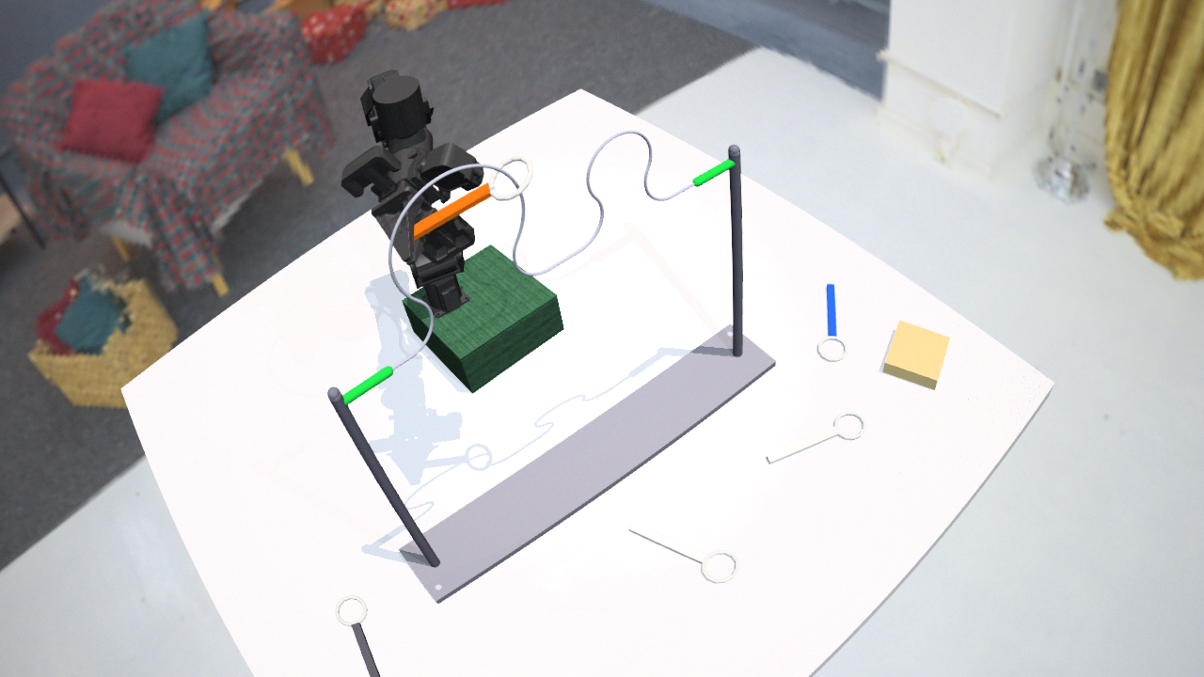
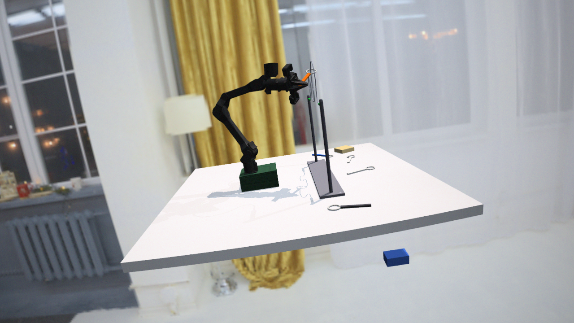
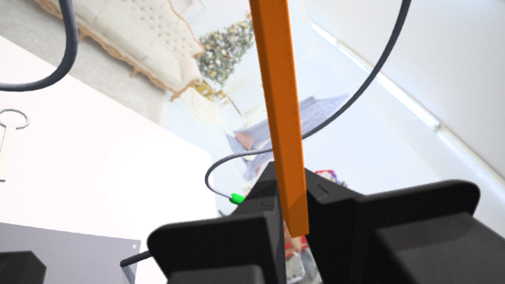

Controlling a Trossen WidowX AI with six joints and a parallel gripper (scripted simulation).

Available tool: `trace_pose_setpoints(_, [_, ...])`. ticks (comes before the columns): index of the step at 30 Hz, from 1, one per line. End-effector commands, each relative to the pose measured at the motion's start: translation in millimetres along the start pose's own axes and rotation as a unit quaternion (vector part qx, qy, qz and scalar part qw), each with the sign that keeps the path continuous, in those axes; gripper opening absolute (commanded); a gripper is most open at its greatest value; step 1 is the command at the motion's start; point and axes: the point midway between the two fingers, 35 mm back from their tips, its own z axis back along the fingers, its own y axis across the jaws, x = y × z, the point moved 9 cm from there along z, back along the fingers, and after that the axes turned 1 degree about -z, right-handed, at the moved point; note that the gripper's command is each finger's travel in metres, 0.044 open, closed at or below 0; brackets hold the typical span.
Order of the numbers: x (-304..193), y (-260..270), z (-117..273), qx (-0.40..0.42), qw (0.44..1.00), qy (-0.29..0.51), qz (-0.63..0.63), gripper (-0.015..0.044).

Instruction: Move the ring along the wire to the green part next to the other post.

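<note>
Orange handle gripped, ring up on the big loop, nerves required
So the gripper [image 1: 411,238] [image 2: 306,84] [image 3: 279,166] was closed on the tail end of the orange handle [image 1: 454,209] [image 2: 306,76] [image 3: 281,99], and the ring [image 1: 530,178] [image 2: 315,71] was up near the top of the big bend, seemingly around the grey wire [image 1: 392,244] [image 3: 372,75], between the posts. I couldn't tell if they touched. From where I stood, the trick was tiny moves: wire centered in the hole, ring turned square to each bend, and fingers and handle kept off the loop too. With a grip that far back, any wrist twist would've swung the ring a lot, imo.
</note>
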Motion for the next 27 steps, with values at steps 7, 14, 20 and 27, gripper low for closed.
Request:
trace_pose_setpoints(7, [-1.8,-0.1,1.5,-0.033,0.998,-0.007,0.053,-0.015])
trace_pose_setpoints(14, [-2.8,0.2,1.0,-0.054,0.994,-0.012,0.09,-0.015])
trace_pose_setpoints(20, [-3.6,0.4,0.5,-0.072,0.99,-0.016,0.123,-0.015])
trace_pose_setpoints(27, [-4.6,0.5,0.0,-0.093,0.982,-0.021,0.16,-0.015])
